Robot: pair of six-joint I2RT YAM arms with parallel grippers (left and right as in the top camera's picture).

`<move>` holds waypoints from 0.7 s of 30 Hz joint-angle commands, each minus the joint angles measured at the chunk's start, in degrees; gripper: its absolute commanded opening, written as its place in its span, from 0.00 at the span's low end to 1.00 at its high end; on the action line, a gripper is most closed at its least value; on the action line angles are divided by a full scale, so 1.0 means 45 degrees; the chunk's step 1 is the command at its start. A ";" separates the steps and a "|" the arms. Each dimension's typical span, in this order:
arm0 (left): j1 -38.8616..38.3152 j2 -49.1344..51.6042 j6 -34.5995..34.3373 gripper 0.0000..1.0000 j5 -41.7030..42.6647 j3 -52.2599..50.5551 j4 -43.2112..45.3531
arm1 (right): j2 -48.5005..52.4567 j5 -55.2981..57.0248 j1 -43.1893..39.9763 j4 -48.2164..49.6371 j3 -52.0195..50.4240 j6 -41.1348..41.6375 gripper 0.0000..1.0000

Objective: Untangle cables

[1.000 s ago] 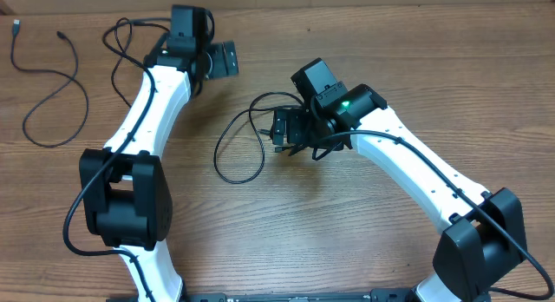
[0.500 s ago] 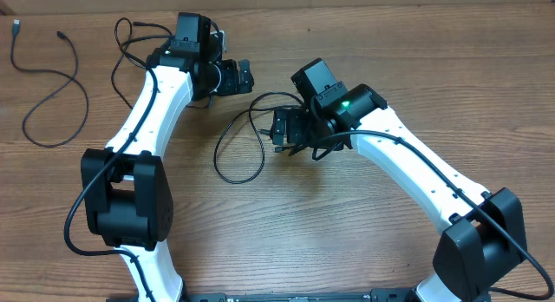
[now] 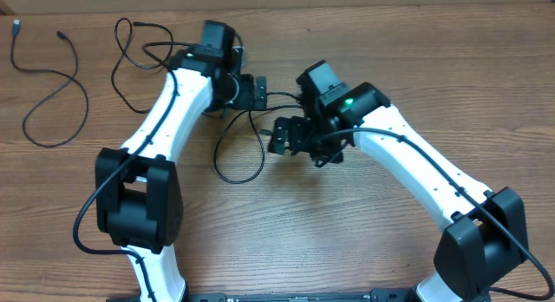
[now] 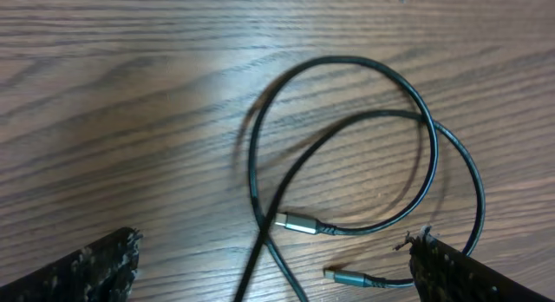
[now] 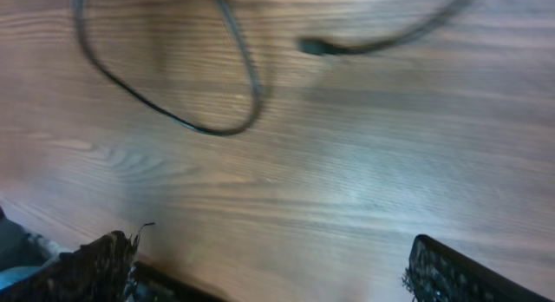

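A thin black cable [image 3: 217, 154] lies looped on the wooden table between the arms. In the left wrist view its loops [image 4: 342, 61] cross, and two silvery plug ends [image 4: 299, 222] lie between the fingers. My left gripper [image 3: 258, 92] [image 4: 277, 280] is open and empty, just above this cable. My right gripper [image 3: 279, 137] [image 5: 277, 276] is open and empty beside the loop's right side. Its view is blurred, with the cable [image 5: 234, 128] at the top. A second black cable [image 3: 45, 98] lies loose at the far left.
Another thin black cord [image 3: 115, 55] curls at the back beside the left arm; I cannot tell whether it belongs to the arm. Both white arms reach over the table's middle, their grippers close together.
My left gripper has swung right from the back of the table to just above the centre cable. My right gripper has shifted slightly and turned. The cables have not moved.
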 commanded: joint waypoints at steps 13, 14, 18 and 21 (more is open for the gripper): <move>-0.1710 0.1360 -0.2516 1.00 -0.2948 0.0024 -0.0019 | -0.1588 -0.0180 -0.5513 -0.2895 0.0019 -0.1734 1.00; -0.1700 0.1525 -0.2880 1.00 -0.2987 0.0024 -0.0019 | -0.1588 -0.0151 -0.5649 -0.2973 0.0019 -0.1739 1.00; -0.1690 0.2302 -0.3793 1.00 -0.3070 0.0024 0.0063 | -0.1588 0.0126 -0.5853 -0.3113 0.0010 -0.1729 1.00; -0.1729 0.2657 -0.3789 0.99 -0.3016 0.0024 0.0010 | -0.1588 0.0126 -0.5833 -0.3011 0.0010 -0.1729 1.00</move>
